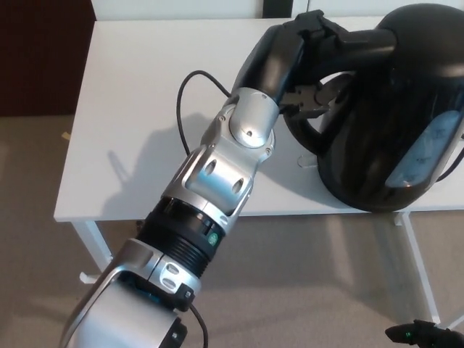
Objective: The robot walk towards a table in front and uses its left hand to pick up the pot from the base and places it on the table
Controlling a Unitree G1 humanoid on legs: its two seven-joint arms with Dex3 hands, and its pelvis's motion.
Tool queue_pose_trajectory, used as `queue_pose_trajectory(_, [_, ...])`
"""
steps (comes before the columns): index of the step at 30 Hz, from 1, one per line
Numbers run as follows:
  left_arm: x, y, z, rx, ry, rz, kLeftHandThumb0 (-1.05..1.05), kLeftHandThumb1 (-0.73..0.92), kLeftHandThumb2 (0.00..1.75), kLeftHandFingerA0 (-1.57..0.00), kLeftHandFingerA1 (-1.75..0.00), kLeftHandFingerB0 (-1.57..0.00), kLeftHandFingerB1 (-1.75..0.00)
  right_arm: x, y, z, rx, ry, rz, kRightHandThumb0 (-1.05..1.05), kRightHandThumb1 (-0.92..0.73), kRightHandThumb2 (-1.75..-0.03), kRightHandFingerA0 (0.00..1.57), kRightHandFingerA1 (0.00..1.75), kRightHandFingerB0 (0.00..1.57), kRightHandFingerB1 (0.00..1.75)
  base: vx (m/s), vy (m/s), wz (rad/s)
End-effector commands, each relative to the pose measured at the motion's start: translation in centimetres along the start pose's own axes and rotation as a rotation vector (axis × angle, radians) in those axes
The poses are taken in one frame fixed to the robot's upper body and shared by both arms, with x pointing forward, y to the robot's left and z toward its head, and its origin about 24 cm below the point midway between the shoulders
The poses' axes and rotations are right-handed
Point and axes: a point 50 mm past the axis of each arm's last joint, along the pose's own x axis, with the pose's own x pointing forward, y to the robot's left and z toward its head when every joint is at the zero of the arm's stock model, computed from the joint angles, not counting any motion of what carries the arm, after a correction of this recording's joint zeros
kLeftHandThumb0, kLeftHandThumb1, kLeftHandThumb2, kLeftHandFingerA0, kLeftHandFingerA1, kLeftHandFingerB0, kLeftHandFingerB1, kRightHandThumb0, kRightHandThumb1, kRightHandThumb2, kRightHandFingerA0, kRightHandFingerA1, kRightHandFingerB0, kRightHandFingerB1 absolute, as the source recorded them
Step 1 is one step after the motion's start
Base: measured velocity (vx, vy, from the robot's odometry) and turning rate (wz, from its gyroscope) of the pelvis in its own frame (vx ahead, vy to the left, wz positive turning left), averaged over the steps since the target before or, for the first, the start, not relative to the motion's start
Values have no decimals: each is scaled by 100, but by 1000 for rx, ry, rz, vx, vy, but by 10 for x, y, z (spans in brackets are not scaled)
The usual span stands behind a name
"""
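A large black pot [395, 130] with a bluish window on its side fills the right of the head view, over the right part of the white table [138, 116]. My left arm reaches up from the lower left. My left hand [290, 54] is shut on the pot's black handle [362, 45], with the thumb on the near side and the fingers over the top. I cannot make out the base; the pot hides the table beneath it. A small black part with a green light [424, 335] at the bottom right may be my right hand, and its state is unclear.
A dark brown cabinet [43, 58] stands to the left beyond the table. Beige carpet [304, 290] lies below the table's front edge. White table legs [417, 268] drop at the right. A black cable [185, 90] loops off my forearm above the tabletop.
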Motion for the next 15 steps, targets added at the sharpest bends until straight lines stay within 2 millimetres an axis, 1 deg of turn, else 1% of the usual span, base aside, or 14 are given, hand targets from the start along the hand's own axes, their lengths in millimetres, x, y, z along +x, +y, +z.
queue_pose_trajectory(1, [-1, -7, 2, -95, 33, -27, -21, 82, 63, -116, -118, -80, -69, -1, -3, -2, -33, -2, 2, -34, -64, -59, 72, 55, 54, 47, 0, 0, 0])
queue_pose_trajectory(3, [-1, -7, 2, -96, 34, -27, -21, 82, 63, -116, -118, -80, -69, -1, -3, -2, -34, -3, 2, -34, -64, -59, 72, 55, 54, 47, 0, 0, 0])
queue_pose_trajectory(4, [2, 2, 19, -300, 9, -13, -16, 79, 68, -115, -120, -78, -103, 0, -3, -1, 1, 4, 3, -36, -64, -59, 72, 56, 55, 47, 0, 0, 0])
queue_pose_trajectory(5, [4, 9, 30, -472, 10, 1, -14, 78, 71, -109, -125, -84, -107, 0, -3, -1, 13, 5, 4, -35, -65, -59, 71, 56, 55, 48, 0, 0, 0])
queue_pose_trajectory(6, [5, 11, 34, -537, 12, 3, -14, 78, 71, -109, -125, -84, -107, 0, -3, -1, 16, 6, 5, -35, -65, -59, 71, 56, 55, 48, 0, 0, 0])
queue_pose_trajectory(7, [5, 11, 34, -539, 13, 2, -14, 78, 71, -109, -125, -84, -107, 0, -3, -1, 16, 6, 5, -35, -65, -59, 71, 56, 55, 48, 0, 0, 0])
queue_pose_trajectory(8, [6, 20, 44, -669, -10, -8, -13, 78, 73, -97, -137, -79, -107, 0, -3, 0, 12, 2, 8, -36, -65, -59, 72, 56, 55, 48, 0, 0, 0])
queue_pose_trajectory(9, [8, 34, 61, -848, -42, -32, -17, 77, 72, -86, -150, -76, -110, 1, -3, 0, 15, -4, 9, -36, -66, -59, 73, 56, 55, 48, 0, 0, 0])
queue_pose_trajectory(10, [8, 42, 71, -929, -62, -42, -14, 79, 74, -85, -153, -71, -111, 2, -3, 1, 24, -6, 10, -36, -66, -59, 73, 57, 55, 49, 0, 0, 0])
queue_pose_trajectory(11, [8, 49, 78, -971, -75, -43, -14, 79, 74, -85, -153, -71, -111, 2, -4, 2, 34, -7, 12, -36, -66, -59, 73, 57, 55, 49, 0, 0, 0])
queue_pose_trajectory(13, [8, 49, 78, -974, -73, -44, -14, 79, 74, -85, -153, -71, -111, 3, -4, 2, 34, -8, 11, -36, -66, -59, 73, 57, 55, 49, 0, 0, 0])
queue_pose_trajectory(14, [8, 62, 89, -1023, -101, -40, -18, 82, 69, -79, -153, -68, -107, 3, -3, 2, 27, -7, 12, -38, -67, -60, 73, 54, 54, 47, 0, 0, 0])
queue_pose_trajectory(15, [6, 78, 103, -1083, -140, -40, -18, 82, 69, -79, -153, -68, -107, 3, -3, 2, 19, -6, 13, -38, -67, -60, 73, 54, 54, 47, 0, 0, 0])
